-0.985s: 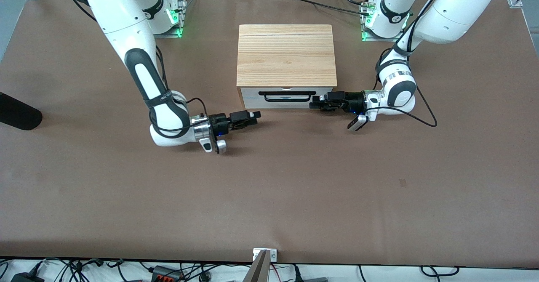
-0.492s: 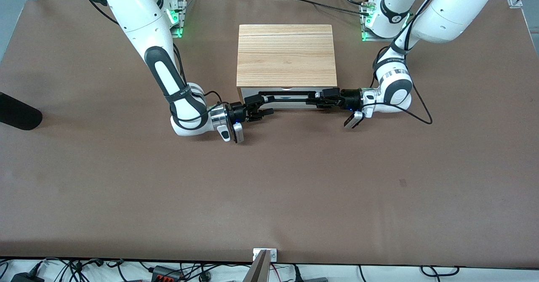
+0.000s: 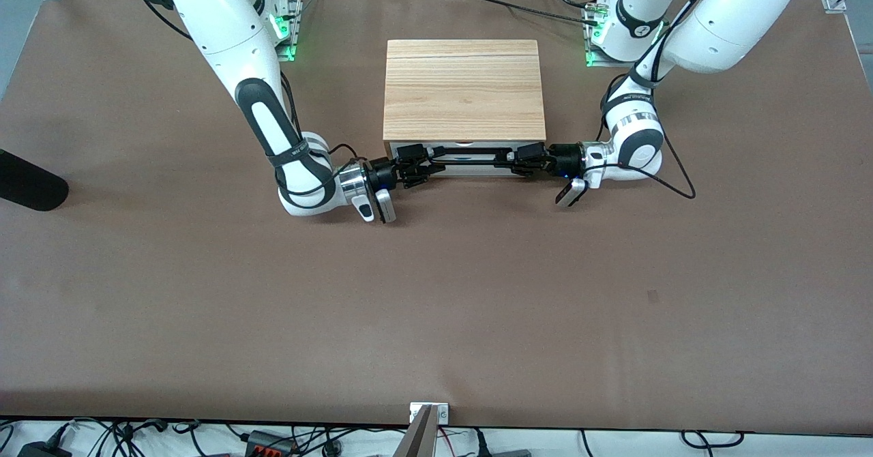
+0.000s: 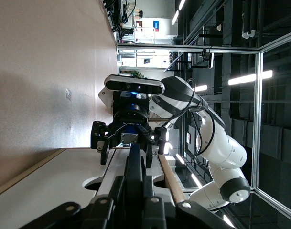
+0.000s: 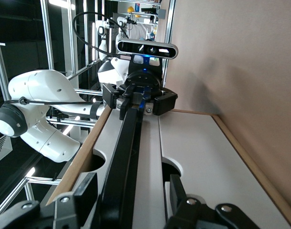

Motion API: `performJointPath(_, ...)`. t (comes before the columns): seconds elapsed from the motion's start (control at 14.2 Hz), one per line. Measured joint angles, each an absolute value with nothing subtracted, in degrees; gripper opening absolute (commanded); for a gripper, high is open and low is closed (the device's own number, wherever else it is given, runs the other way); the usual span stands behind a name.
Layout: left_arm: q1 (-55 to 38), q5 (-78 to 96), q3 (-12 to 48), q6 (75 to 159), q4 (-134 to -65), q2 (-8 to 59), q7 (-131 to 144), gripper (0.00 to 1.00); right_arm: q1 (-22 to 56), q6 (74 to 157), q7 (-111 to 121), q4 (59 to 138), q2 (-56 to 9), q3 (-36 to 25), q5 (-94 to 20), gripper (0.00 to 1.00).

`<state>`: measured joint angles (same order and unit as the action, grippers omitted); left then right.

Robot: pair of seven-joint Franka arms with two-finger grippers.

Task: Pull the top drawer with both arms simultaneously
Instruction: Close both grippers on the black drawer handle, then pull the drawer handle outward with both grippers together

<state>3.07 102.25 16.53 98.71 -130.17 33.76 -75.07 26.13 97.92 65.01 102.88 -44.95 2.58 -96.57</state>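
Both grippers had closed in on the handle (image 3: 470, 157).
Left gripper (image 3: 513, 161) and right gripper (image 3: 421, 162) straddled it, fingers closing (top drawer (image 3: 470, 165) shut).

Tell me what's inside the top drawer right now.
Cannot tell: the top drawer is shut under the wooden cabinet top. Only its white front and black handle show, with the left gripper and right gripper at the handle's ends.
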Motion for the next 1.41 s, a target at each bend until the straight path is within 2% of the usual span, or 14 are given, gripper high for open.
performJointPath(0.14, 3.10, 102.33, 16.53, 98.65, -130.21, 33.82, -75.00, 0.13, 26.00, 97.21, 65.92, 102.85, -44.62, 2.62, -96.90, 0.17)
performJointPath(0.21, 3.10, 102.36, 16.53, 98.65, -130.22, 33.83, -74.97, 0.12, 25.89, 96.71, 66.45, 102.88, -44.31, 2.63, -96.90, 0.03)
performJointPath(0.28, 3.13, 102.38, 16.53, 98.34, -130.23, 33.83, -75.04, 0.12, 25.83, 96.53, 66.44, 102.96, -44.13, 2.63, -96.94, 0.00)
performJointPath(0.98, 3.10, 103.33, 16.56, 98.16, -130.10, 34.22, -75.26, 0.08, 25.79, 97.27, 65.98, 102.66, -44.48, 2.66, -97.15, 0.00)
performJointPath(1.41, 3.47, 104.12, 16.52, 99.53, -126.19, 36.06, -74.99, 0.08, 25.55, 97.78, 64.38, 96.50, -47.66, 1.84, -96.90, 0.00)
